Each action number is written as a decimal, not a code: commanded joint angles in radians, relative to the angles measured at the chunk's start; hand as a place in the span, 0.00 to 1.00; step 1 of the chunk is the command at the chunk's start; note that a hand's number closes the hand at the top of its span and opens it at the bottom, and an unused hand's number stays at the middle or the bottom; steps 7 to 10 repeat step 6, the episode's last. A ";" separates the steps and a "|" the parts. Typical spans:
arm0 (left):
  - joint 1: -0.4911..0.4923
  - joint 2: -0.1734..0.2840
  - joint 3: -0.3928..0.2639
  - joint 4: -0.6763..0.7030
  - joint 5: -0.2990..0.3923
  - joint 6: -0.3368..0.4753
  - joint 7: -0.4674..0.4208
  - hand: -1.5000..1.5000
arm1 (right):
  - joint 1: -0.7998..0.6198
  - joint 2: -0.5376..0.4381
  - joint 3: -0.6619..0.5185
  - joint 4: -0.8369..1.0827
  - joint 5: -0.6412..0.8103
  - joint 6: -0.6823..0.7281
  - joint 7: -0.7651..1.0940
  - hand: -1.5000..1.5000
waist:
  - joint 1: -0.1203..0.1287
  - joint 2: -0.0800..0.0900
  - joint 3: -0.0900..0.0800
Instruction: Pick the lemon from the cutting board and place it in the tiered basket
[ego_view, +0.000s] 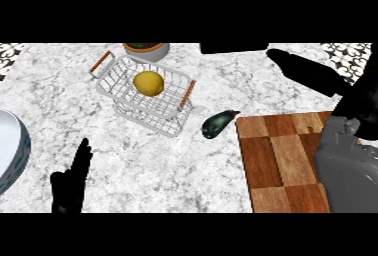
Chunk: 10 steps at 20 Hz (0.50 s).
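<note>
The white marble counter (184, 165) is filling most of the view. A wooden cutting board (284, 160) is lying on it at the right, made of light and dark squares. The right arm (347, 175) is coming in over the board. The right hand (314, 72) is hanging above the counter past the board's far end, with its fingers straight and spread, holding nothing. A white wire basket (122, 80) with two tiers is sitting on the counter at the upper left. The lemon (148, 83) is lying in the basket's top tier. The left hand (72, 182) is resting at the lower left with its fingers up and straight. Part of a white bowl (13, 147) is showing at the left edge. A dark eggplant is lying between the basket and the board. A pot (148, 49) is standing just behind the basket.
</note>
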 joint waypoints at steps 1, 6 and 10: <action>0.011 -0.023 -0.006 0.017 0.001 0.012 0.011 0.50 | 0.177 -0.088 -0.041 -0.288 -0.104 0.162 0.093 0.00 | -0.023 0.001 -0.003; 0.042 -0.013 -0.015 -0.013 -0.001 -0.004 -0.006 0.50 | 0.455 -0.170 -0.108 -0.605 -0.270 0.214 0.076 0.00 | 0.001 0.009 -0.002; 0.042 -0.013 -0.015 -0.013 -0.001 -0.004 -0.006 0.50 | 0.455 -0.170 -0.108 -0.605 -0.270 0.214 0.076 0.00 | 0.001 0.009 -0.002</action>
